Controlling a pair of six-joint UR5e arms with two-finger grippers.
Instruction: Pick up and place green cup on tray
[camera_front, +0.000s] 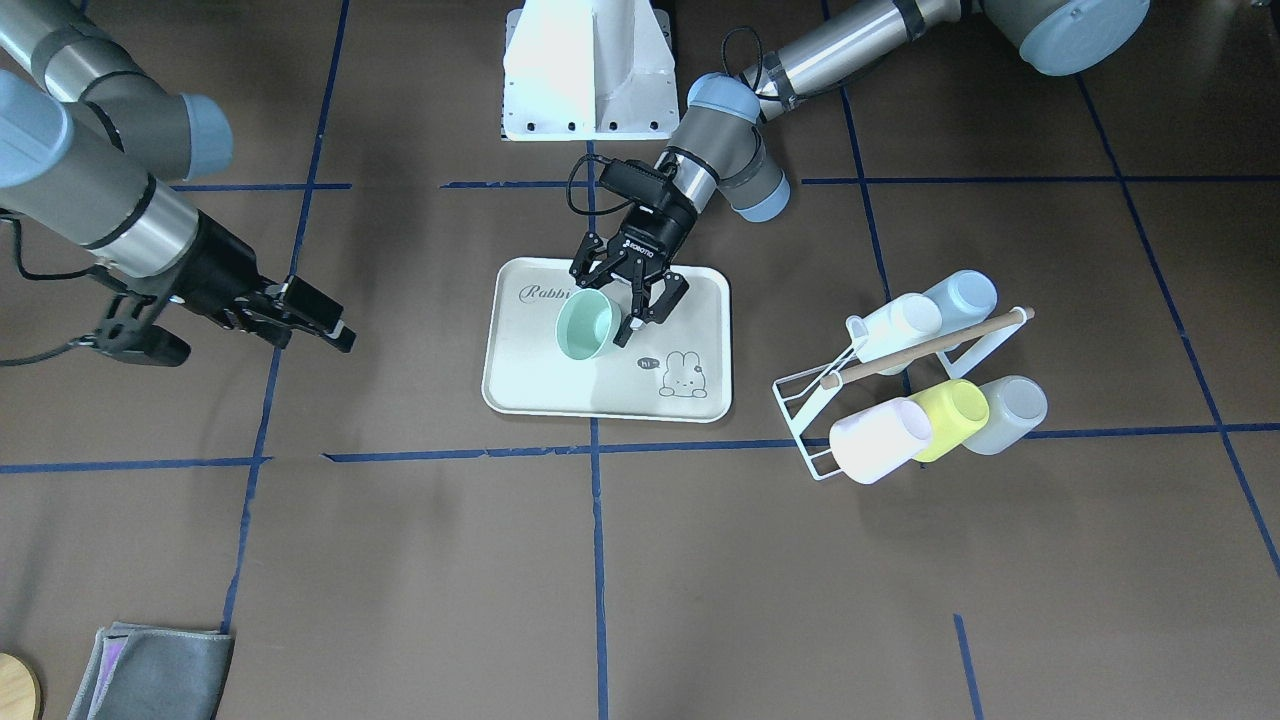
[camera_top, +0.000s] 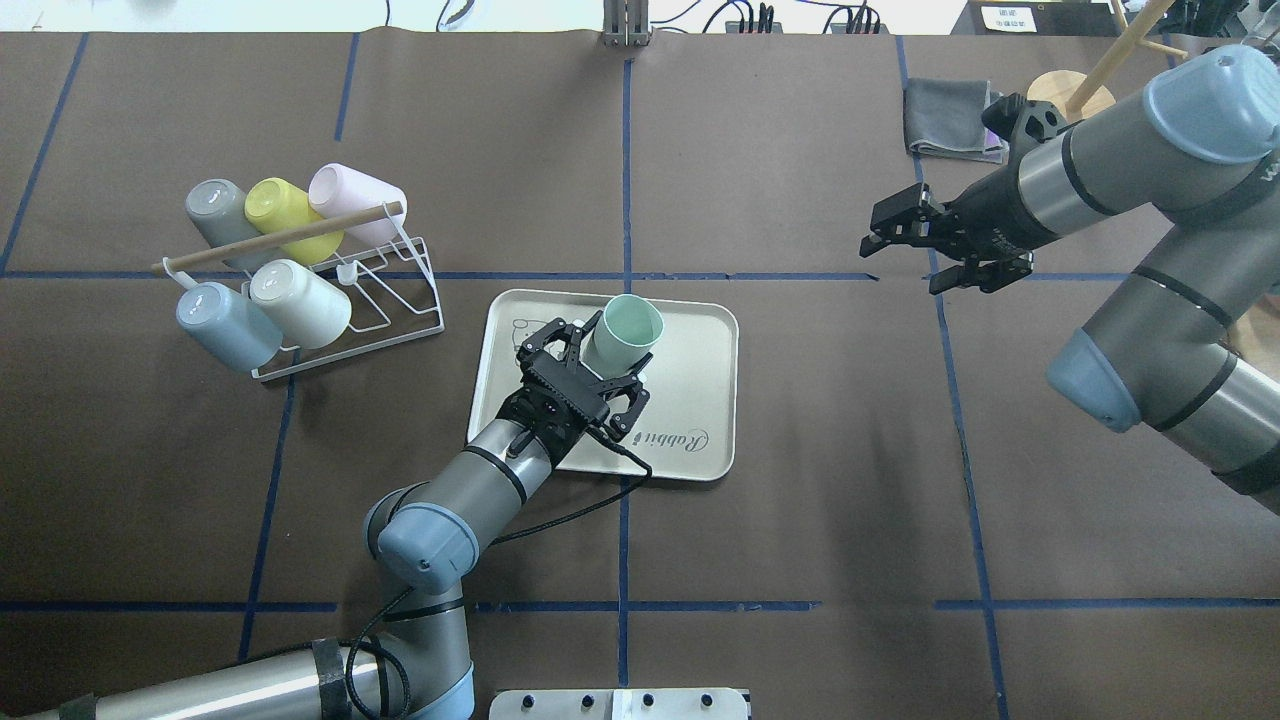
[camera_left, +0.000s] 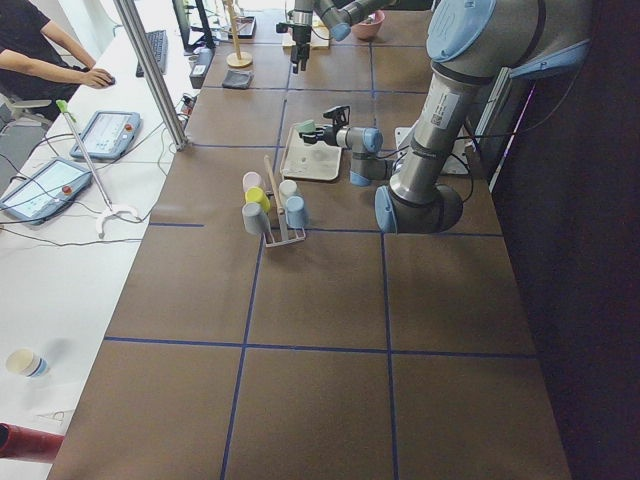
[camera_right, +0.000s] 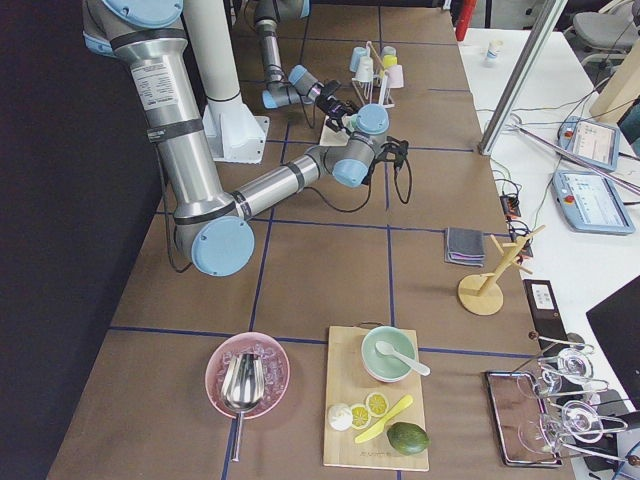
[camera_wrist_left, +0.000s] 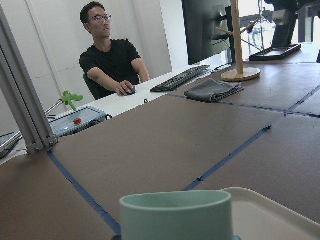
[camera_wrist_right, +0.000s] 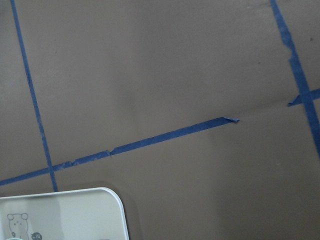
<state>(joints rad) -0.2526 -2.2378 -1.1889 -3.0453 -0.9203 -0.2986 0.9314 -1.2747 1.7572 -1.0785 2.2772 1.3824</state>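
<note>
The green cup (camera_front: 586, 326) stands upright on the tray (camera_front: 700, 300), in the half nearer the robot. My left gripper (camera_front: 607, 305) hangs low over the tray with its fingers closed on either side of the cup, gripping it. From overhead the cup (camera_top: 622, 333) sits between the tips of the left gripper (camera_top: 607, 358), above the bare tray (camera_top: 700, 400). The left wrist view has the cup's rim (camera_wrist_left: 175, 215) close at the bottom and a corner of the tray (camera_wrist_left: 270, 215). My right gripper (camera_top: 900, 262) hovers open and empty well away from the tray.
A white wire rack (camera_top: 400, 290) with several cups, one of them yellow-green (camera_top: 280, 210), lies on the robot's left. A folded grey cloth (camera_top: 950, 120) and a wooden stand (camera_top: 1070, 95) are at the far right. A person (camera_wrist_left: 107, 55) sits at a desk beyond the table.
</note>
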